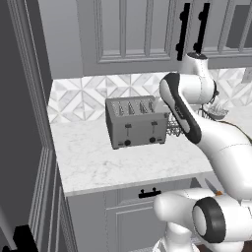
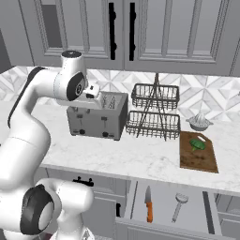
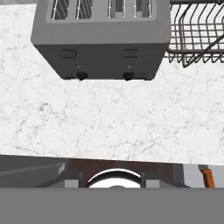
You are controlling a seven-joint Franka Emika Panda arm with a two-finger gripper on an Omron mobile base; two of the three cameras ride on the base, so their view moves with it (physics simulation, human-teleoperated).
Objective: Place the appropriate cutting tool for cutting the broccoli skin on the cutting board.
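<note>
The brown cutting board (image 2: 198, 157) lies on the counter at the right, with the green broccoli (image 2: 197, 144) on its far half. Below the counter, the cutting tool (image 2: 149, 209) with its orange-red handle lies in the open drawer (image 2: 164, 192); its handle (image 3: 208, 177) also shows at the hand view's bottom right edge. My gripper (image 2: 95, 91) hovers above the toaster's front, far left of the board and well above the drawer. It points down at the counter, is open and holds nothing; its fingertips (image 3: 72, 182) barely rise at the hand view's bottom.
A grey toaster (image 2: 97, 119) stands at the counter's middle, and a two-tier wire rack (image 2: 153, 112) is to its right. A juicer (image 2: 199, 122) sits behind the board. A grey utensil (image 2: 178, 205) lies in the drawer beside the tool. Wall cabinets hang overhead.
</note>
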